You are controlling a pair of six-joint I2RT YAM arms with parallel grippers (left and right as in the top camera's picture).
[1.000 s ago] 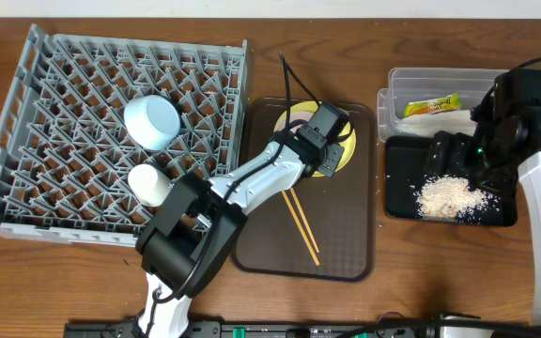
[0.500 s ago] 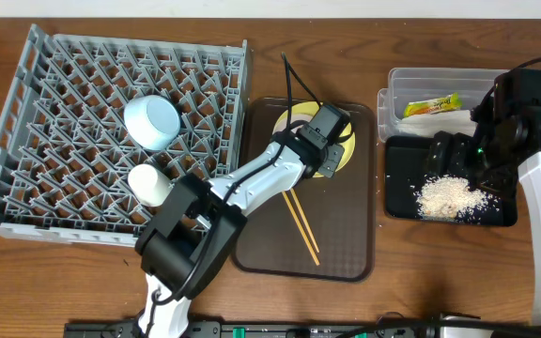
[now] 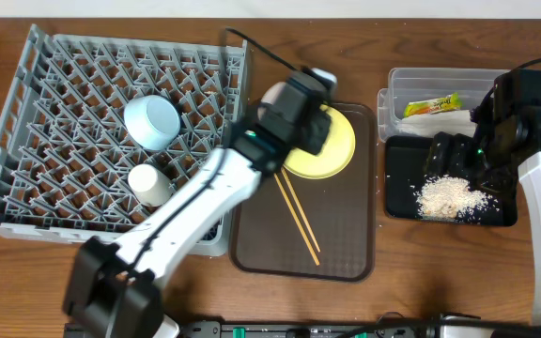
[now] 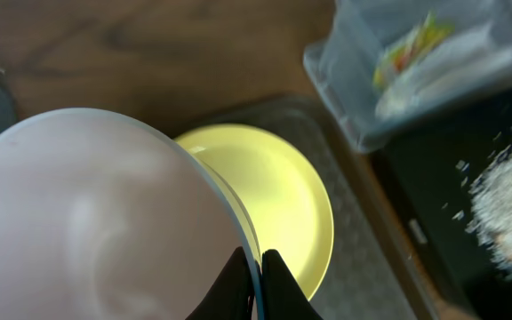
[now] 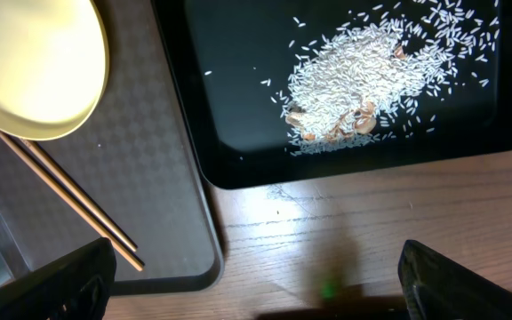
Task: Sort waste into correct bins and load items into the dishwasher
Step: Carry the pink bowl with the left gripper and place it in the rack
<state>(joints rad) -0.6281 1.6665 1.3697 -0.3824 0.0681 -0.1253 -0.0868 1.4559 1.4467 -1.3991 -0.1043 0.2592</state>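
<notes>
— Well, how much has been dealt with?

— The waste is judged sorted. The snack wrapper (image 3: 432, 106) and napkin (image 3: 435, 123) are seen in the clear tub (image 3: 440, 83) at the far right, and the rice scraps (image 3: 449, 195) are spread in the black tray (image 3: 402, 205) just nearer. A blue bowl (image 3: 151, 120) and a white cup (image 3: 148, 184) are stood in the dish rack (image 3: 64, 56) on the left.

— And the left gripper (image 4: 256, 277)?

— It is closed on the rim of the white-beige bowl (image 4: 96, 222), which is held aloft beside the rack's right edge.

— What remains to be done?

— That bowl is not yet racked. The yellow plate (image 3: 334, 143) and chopsticks (image 3: 299, 218) are left on the brown tray (image 3: 346, 246). The right gripper (image 5: 256, 280) is held wide open and empty over the black tray's near edge.
</notes>
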